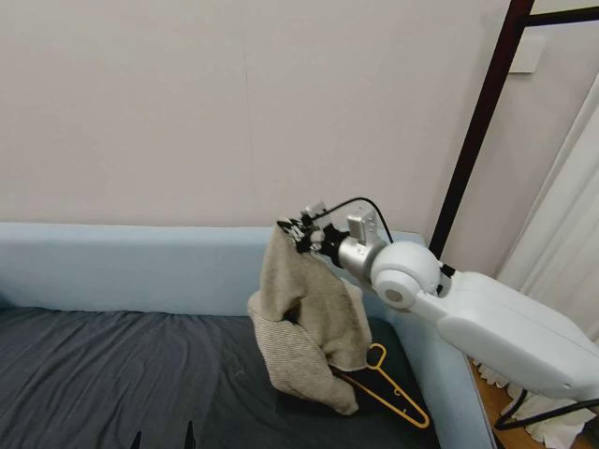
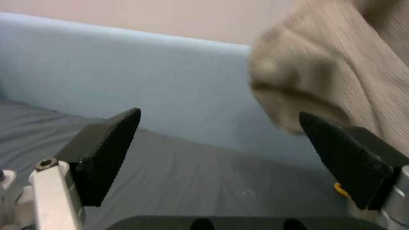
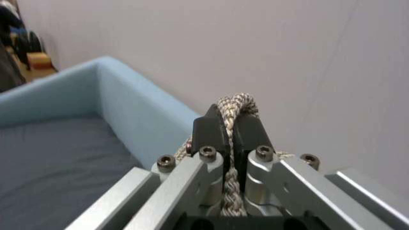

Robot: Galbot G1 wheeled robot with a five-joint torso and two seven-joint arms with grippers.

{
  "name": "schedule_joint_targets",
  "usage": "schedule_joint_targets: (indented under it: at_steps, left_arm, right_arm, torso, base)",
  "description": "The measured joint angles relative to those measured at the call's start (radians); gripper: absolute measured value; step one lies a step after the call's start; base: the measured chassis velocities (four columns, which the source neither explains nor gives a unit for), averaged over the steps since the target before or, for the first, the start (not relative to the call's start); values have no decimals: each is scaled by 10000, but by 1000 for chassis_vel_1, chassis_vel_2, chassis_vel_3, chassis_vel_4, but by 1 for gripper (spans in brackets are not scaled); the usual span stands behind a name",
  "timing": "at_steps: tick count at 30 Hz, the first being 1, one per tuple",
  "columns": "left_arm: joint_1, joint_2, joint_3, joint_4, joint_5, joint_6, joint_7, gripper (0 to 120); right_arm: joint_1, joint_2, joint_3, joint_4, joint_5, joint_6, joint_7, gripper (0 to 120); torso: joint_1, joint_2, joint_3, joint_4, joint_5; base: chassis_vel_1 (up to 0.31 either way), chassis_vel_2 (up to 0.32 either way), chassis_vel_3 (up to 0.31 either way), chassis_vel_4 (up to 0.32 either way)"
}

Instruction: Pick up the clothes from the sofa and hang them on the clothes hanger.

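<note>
Over the pale-blue upholstered sofa [image 1: 112,267], the right gripper [image 1: 299,232] clamps a beige ribbed knitted sweater [image 1: 304,313]. The left gripper [image 2: 219,115], at its seven o'clock, gapes empty.

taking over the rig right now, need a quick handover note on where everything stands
Right hand: shut on the beige sweater, raised by the back of the sofa.
Left hand: open, empty, low over the dark seat beside the sweater.
Yellow hanger: lying on the seat, partly under the sweater's lower end.
Done: sweater gripped and mostly lifted.
Left: get it onto the hanger and up on the dark rack.
</note>
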Motion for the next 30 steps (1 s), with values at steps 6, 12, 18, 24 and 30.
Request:
schedule_joint_targets:
  at_steps: [6, 12, 18, 24, 30]
  left_arm:
    - [118, -14, -64, -20, -13, -107, -4, 98]
    - [206, -35, -105, 16, -13, -115, -6, 98]
    - [121, -42, -14, 162, 24, -24, 6, 98]
    - [52, -107, 101, 211, 88, 140, 49, 98]
    - [112, -40, 101, 246, 114, 150, 58, 98]
  right_arm:
    - [593, 994, -6, -364, 442, 59, 1057, 0]
    - [-1945, -66, 905, 776, 574, -38, 1937, 0]
    - [-6791, -2140, 2021, 658, -988, 304, 1059, 0]
    - [-10479, -2210, 2864, -1713, -3663, 1367, -355, 0]
    - [-11219, -2082, 3398, -2868, -4574, 1709, -651, 0]
  torso:
    - [0, 1, 0, 5, -3]
    - [0, 1, 0, -4, 9]
    - [-1, 1, -1, -10, 14]
    - [-2, 1, -1, -8, 12]
    - [-2, 1, -2, 4, 8]
  base:
    - [0, 0, 0, 0]
    - [0, 0, 0, 0]
    - [0, 0, 0, 0]
    - [0, 0, 0, 0]
    - [0, 0, 0, 0]
